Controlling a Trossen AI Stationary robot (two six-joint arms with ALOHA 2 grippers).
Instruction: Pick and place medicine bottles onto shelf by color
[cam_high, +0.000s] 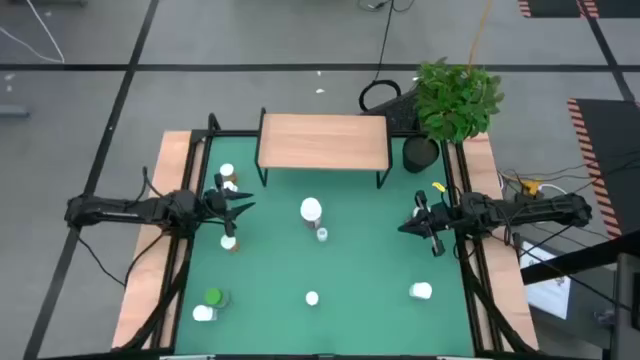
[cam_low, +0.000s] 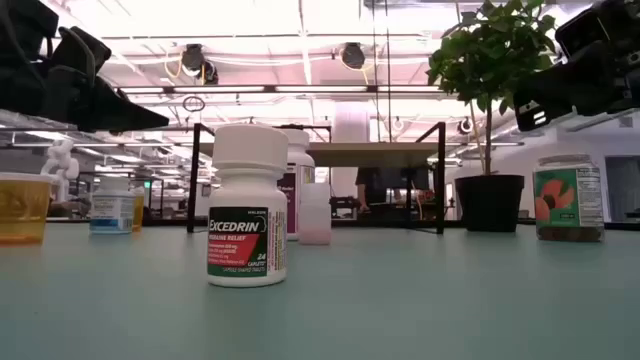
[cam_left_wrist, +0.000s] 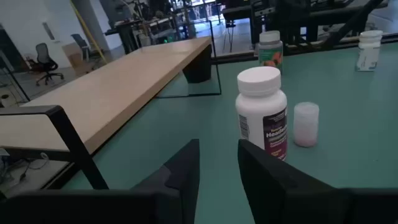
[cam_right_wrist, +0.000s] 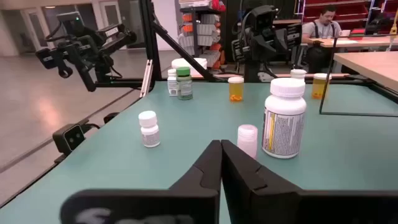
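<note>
The shelf (cam_high: 323, 140), a light-wood board on black legs, stands at the table's far side. A large white bottle (cam_high: 311, 210) and a small pale pink one (cam_high: 321, 234) stand upright mid-table. The left wrist view shows them too: large white bottle (cam_left_wrist: 262, 112), pink bottle (cam_left_wrist: 305, 124). An orange bottle and a white one stand far left, with one more orange bottle (cam_high: 229, 242) below my left gripper. A green bottle (cam_high: 213, 297) and white bottles (cam_high: 312, 298) stand near the front. My left gripper (cam_high: 248, 206) hovers open, left of the large bottle. My right gripper (cam_high: 403, 228) hovers shut to its right.
A leafy plant (cam_high: 455, 100) in a black pot (cam_high: 421, 153) stands at the far right corner beside the shelf. A white bottle (cam_high: 421, 291) stands near right, and a jar (cam_low: 568, 197) with an orange and green label stands at the right. Wooden strips (cam_high: 150, 250) border the green mat.
</note>
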